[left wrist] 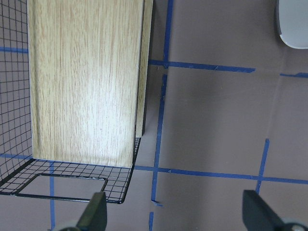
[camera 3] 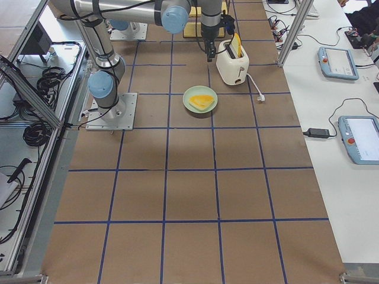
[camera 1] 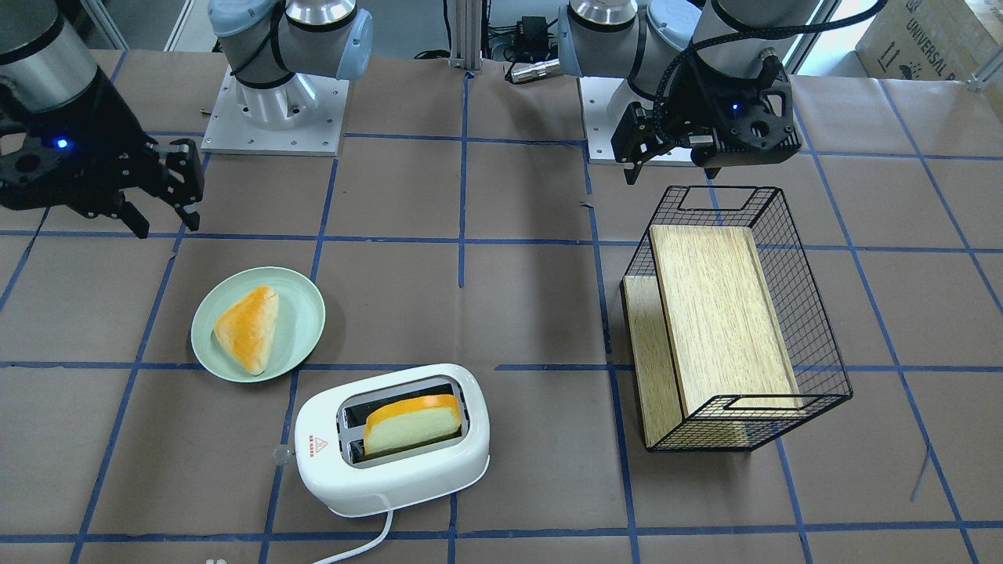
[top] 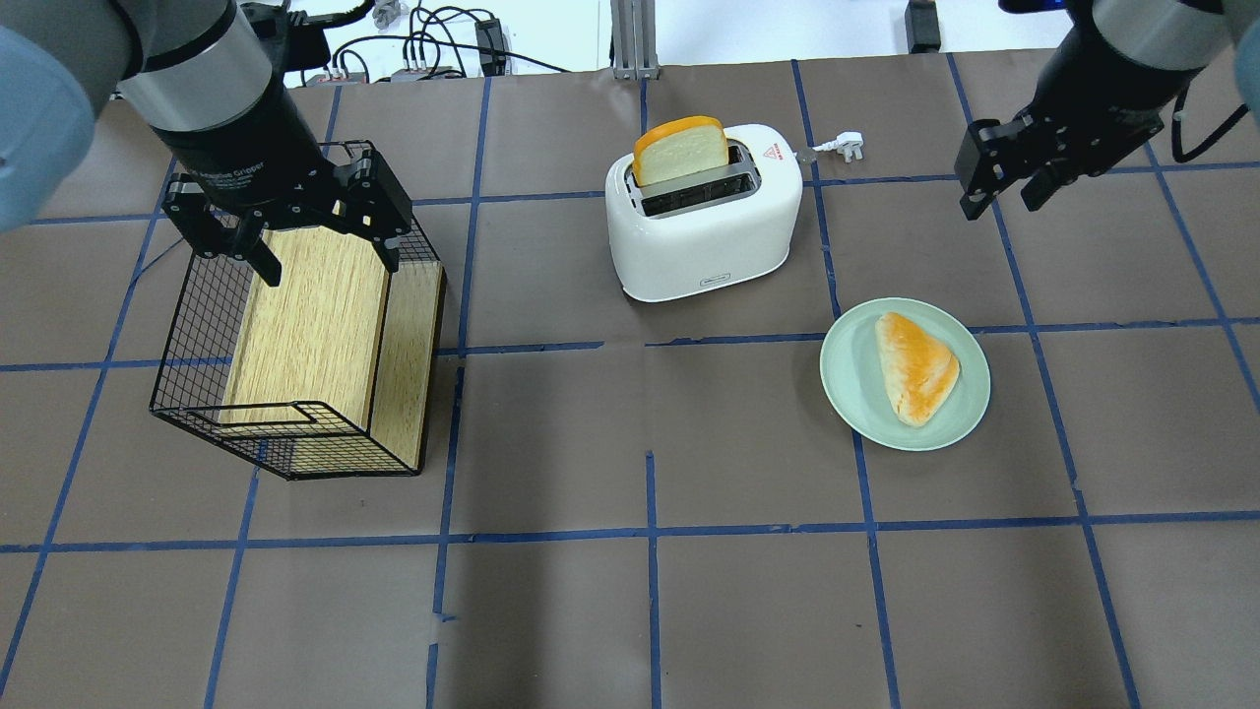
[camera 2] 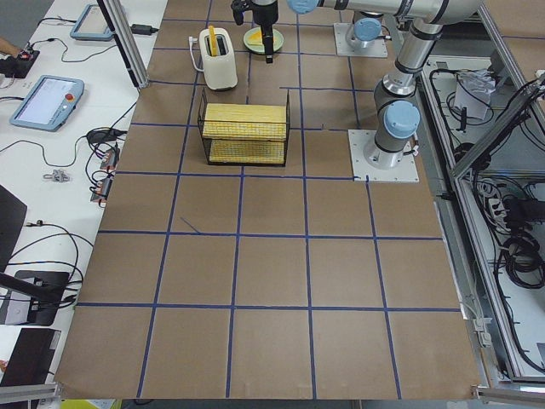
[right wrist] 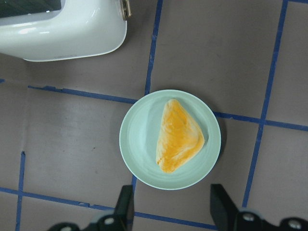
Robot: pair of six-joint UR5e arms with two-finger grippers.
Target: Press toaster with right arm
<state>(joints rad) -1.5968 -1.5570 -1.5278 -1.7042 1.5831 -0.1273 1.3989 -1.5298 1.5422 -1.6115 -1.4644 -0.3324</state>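
Observation:
The white toaster [top: 704, 231] stands at the far middle of the table with a slice of bread [top: 681, 148] sticking up from one slot. Its small lever knob [top: 805, 155] is on the end facing the right arm; it also shows in the front view [camera 1: 280, 454]. My right gripper [top: 1002, 197] is open and empty, hanging in the air to the right of the toaster and apart from it. In the right wrist view the right gripper [right wrist: 172, 207] is above the plate, with the toaster's end [right wrist: 62, 33] at the top left. My left gripper [top: 328, 258] is open and empty above the wire basket.
A pale green plate [top: 847, 384] with a triangular bun [top: 915, 366] lies between the right gripper and the toaster, nearer the robot. A black wire basket [top: 197, 325] with a wooden board lies on its side at the left. The toaster's cord ends in a plug [top: 849, 146].

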